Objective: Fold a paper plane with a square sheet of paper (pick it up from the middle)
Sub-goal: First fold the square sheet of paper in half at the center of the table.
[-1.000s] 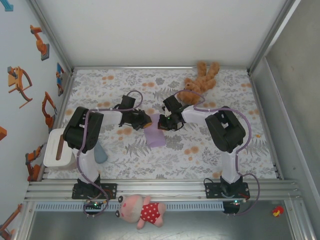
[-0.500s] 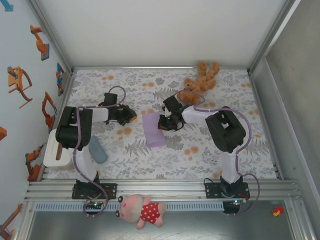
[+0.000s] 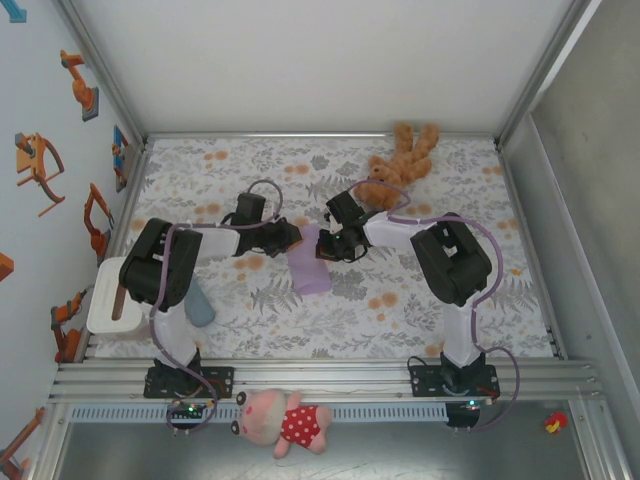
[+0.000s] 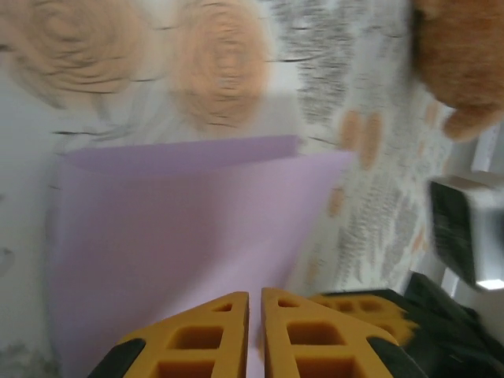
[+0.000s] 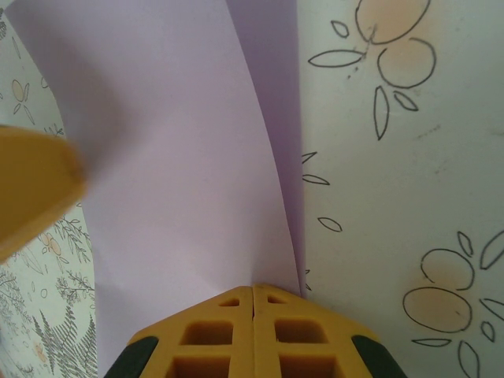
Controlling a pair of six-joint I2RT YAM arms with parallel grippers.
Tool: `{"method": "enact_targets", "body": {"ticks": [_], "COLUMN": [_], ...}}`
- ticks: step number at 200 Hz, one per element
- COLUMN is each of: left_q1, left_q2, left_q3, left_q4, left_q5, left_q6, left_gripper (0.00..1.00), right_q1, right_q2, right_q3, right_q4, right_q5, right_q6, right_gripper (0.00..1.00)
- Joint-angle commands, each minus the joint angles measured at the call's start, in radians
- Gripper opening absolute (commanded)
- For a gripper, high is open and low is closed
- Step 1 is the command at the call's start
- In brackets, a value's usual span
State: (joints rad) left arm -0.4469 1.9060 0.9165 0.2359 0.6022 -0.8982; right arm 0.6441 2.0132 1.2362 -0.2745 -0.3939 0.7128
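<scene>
The square sheet of paper (image 3: 308, 268) lies folded over on the flowered table between both arms. It is pale lilac, and its upper layer (image 5: 173, 157) bows up off the lower one along the right edge. My right gripper (image 3: 326, 245) is shut. Its tips (image 5: 253, 288) rest on the sheet's far right corner, apparently pinching it. My left gripper (image 3: 293, 238) comes in from the left over the sheet (image 4: 181, 228). Its tips (image 4: 254, 298) are shut to a thin slit with nothing held between them. One left finger (image 5: 31, 189) shows across the sheet.
A brown teddy bear (image 3: 400, 160) lies at the back right, close behind the right arm. A grey-blue pad (image 3: 200, 305) and a white box (image 3: 112, 300) sit near the left arm's base. A pink pig toy (image 3: 285, 420) lies on the front rail.
The left arm pulled back to the left off the paper, then swung in again to the sheet's left edge. The right gripper stayed on the sheet.
</scene>
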Motion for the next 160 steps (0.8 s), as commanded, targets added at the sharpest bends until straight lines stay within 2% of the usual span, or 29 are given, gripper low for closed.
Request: {"method": "enact_targets", "body": {"ticks": [1, 48, 88, 117, 142, 160], "left_q1": [0.015, 0.100, 0.185, 0.184, 0.158, 0.101], "left_q2": [0.050, 0.101, 0.143, 0.085, -0.041, -0.123], "left_q3": [0.038, 0.120, 0.210, 0.252, 0.188, 0.126], "left_q4": [0.032, -0.123, -0.250, -0.325, -0.329, -0.338], "left_q5": [-0.001, -0.073, -0.092, -0.108, -0.104, -0.116], "left_q6": [-0.038, 0.065, 0.134, 0.179, 0.161, 0.145], "left_gripper": [0.12, 0.12, 0.12, 0.12, 0.12, 0.12], "right_q1": [0.006, 0.006, 0.006, 0.006, 0.006, 0.007], "right_q2": [0.109, 0.106, 0.106, 0.104, 0.099, 0.100], "right_q3": [-0.090, -0.109, -0.111, -0.111, -0.111, -0.112], "right_q4": [-0.195, -0.193, -0.190, -0.187, -0.186, -0.183], "right_q5": [0.168, 0.181, 0.182, 0.182, 0.177, 0.175], "right_q6": [-0.015, -0.016, -0.013, -0.010, -0.007, -0.006], "right_gripper": [0.00, 0.00, 0.00, 0.00, 0.00, 0.00]}}
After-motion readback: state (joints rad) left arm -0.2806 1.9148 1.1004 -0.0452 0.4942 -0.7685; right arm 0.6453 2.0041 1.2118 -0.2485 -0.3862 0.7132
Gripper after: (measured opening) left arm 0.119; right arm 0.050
